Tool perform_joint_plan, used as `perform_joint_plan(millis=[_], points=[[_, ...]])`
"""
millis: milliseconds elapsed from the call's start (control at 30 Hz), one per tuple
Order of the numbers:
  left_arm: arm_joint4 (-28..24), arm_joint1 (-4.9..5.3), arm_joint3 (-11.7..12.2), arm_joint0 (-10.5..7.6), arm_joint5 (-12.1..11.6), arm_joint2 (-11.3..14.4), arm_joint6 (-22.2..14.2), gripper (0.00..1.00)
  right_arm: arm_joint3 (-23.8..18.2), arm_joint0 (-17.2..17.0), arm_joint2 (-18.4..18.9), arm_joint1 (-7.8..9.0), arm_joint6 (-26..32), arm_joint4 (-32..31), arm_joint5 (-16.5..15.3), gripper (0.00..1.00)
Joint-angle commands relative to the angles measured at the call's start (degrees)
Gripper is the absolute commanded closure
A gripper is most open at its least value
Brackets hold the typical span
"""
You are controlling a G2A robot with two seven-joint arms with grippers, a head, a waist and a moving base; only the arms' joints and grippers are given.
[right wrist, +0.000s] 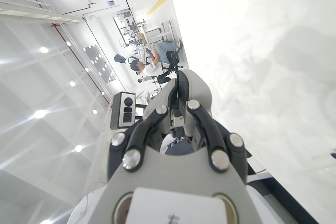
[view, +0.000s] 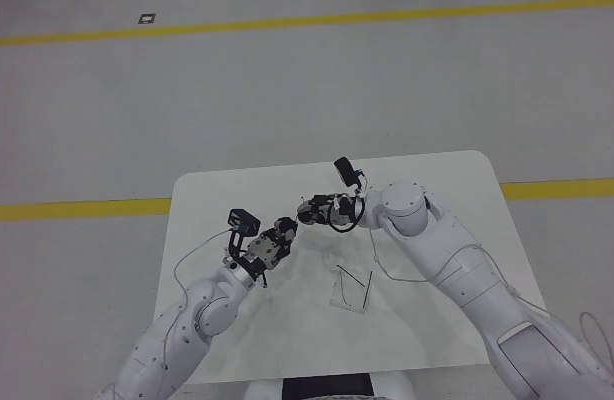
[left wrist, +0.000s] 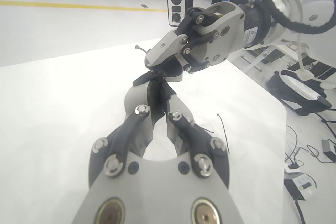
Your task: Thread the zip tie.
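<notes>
The left hand (left wrist: 157, 91) is clamped on the zip tie (left wrist: 156, 76), held above the bench (view: 437, 185) near its middle. The right hand (left wrist: 155, 68) meets it tip to tip, fingers together on the same tie. We see one thin end sticking out past the right hand. We note spare ties (view: 355, 284) lying on the bench, apart from both hands.

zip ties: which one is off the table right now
The zip tie pinched in the right gripper, raised above the table. The spare ties lie flat on the tabletop.
</notes>
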Motion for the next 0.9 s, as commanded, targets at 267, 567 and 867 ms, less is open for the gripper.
perform_joint_plan(millis=[267, 567, 867], points=[[-0.33, 0.02, -0.21, 0.49, -1.05, -0.79, -0.05, 1.0, 0.0, 0.0, 0.0, 0.0, 0.0, 0.0, 0.0, 0.42], [-0.72, 0.17, -0.58, 1.38, -1.73, -1.98, -0.14, 1.0, 0.0, 0.0, 0.0, 0.0, 0.0, 0.0, 0.0, 0.0], [-13.47, 1.97, -5.39, 3.19, -2.09, -3.79, -5.51, 1.0, 0.0, 0.0, 0.0, 0.0, 0.0, 0.0, 0.0, 0.0]])
